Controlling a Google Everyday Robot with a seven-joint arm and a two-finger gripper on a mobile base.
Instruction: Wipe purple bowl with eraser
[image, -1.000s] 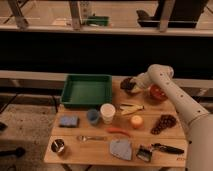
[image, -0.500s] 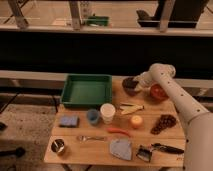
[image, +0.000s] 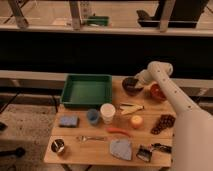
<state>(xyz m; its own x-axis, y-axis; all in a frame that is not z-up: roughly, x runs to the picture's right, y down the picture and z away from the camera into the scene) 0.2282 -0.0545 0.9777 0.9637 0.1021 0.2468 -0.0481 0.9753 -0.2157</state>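
Note:
The purple bowl (image: 131, 87) is small, round and dark, and stands at the back of the wooden table, right of the green tray. My gripper (image: 137, 80) is at the end of the white arm, which reaches in from the right. It sits right at the bowl's upper right rim. No eraser can be made out in the gripper or on the table.
A red-orange bowl (image: 157, 92) stands just right of the purple one, under the arm. Also on the table are a green tray (image: 87, 90), blue cup (image: 92, 116), white cup (image: 107, 113), banana (image: 131, 107), orange (image: 136, 121), grapes (image: 162, 123), blue sponge (image: 68, 121) and grey cloth (image: 121, 148).
The gripper has moved only a little and is still at the purple bowl. Nothing on the table has shifted.

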